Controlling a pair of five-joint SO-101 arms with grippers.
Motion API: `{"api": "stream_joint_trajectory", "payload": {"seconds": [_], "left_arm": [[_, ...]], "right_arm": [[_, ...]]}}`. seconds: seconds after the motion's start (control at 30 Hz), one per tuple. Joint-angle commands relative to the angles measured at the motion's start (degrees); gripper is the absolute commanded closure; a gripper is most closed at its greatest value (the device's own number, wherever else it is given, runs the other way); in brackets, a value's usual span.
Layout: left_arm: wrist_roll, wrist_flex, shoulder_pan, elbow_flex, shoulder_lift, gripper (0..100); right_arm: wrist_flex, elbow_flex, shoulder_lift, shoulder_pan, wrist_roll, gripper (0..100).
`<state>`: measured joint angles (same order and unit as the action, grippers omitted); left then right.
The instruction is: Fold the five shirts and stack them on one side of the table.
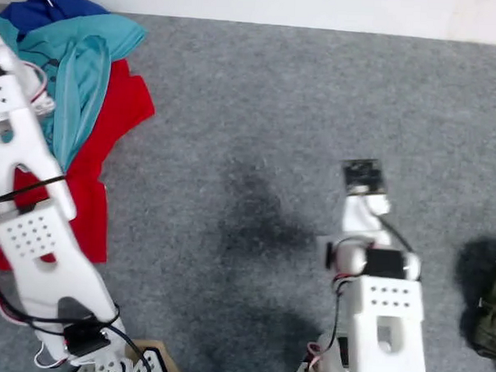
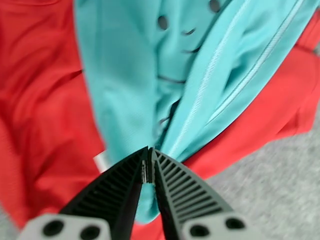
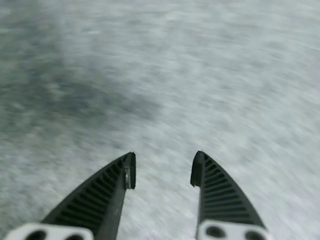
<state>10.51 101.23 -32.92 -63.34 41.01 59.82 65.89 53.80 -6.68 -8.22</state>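
A pile of shirts lies at the far left of the grey table (image 1: pixel 259 112): a blue shirt (image 1: pixel 50 11) at the back, a teal shirt (image 1: pixel 85 59) draped over a red shirt (image 1: pixel 111 126). In the left wrist view the teal shirt (image 2: pixel 150 75) lies across the red shirt (image 2: pixel 45 100), and my left gripper (image 2: pixel 150 157) is shut on nothing above the teal cloth. The left arm (image 1: pixel 32 226) stands over the pile. My right gripper (image 3: pixel 162 167) hangs open over bare table, right of the middle, holding nothing.
A dark green garment (image 1: pixel 494 308) lies at the table's right edge, beside the right arm (image 1: pixel 375 290). A small brown piece (image 1: pixel 154 356) sits by the left arm's base. A pale wall borders the table's far edge.
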Motion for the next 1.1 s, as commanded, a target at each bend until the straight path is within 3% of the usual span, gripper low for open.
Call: {"api": "stream_joint_trajectory", "payload": {"seconds": [0.0, 0.2, 0.33, 0.4, 0.53, 0.67, 0.8, 1.07], "left_arm": [[-4.66, 0.53, -2.86, 9.89, -10.33, 99], [-10.81, 0.44, -2.95, 30.02, -19.21, 98], [-10.90, -0.62, -2.24, 38.64, -25.45, 86], [-10.73, -3.43, -2.24, 42.77, -28.53, 82], [-10.73, -8.70, -2.51, 53.14, -33.27, 85], [-10.55, -21.45, -2.59, 63.16, -34.59, 86], [-10.46, -30.15, -2.59, 68.09, -32.92, 86], [-4.22, -36.84, -2.24, 68.18, -31.25, 86]], "right_arm": [[-6.55, 3.74, 1.19, -3.21, 2.37, 81.4], [-13.05, 9.36, 1.27, -3.30, 2.20, 81.4], [-13.41, 9.71, 1.27, -3.30, 2.11, 81.4], [-13.41, 9.71, 1.27, -3.30, 2.11, 81.4], [-13.32, 9.89, 1.27, -3.30, 2.11, 81.4], [-13.05, 9.89, 1.27, -3.30, 2.11, 81.4], [-13.05, 11.12, 1.71, -3.21, 2.02, 81.4], [-13.14, 11.56, 1.80, -3.21, 2.02, 81.4]]}}
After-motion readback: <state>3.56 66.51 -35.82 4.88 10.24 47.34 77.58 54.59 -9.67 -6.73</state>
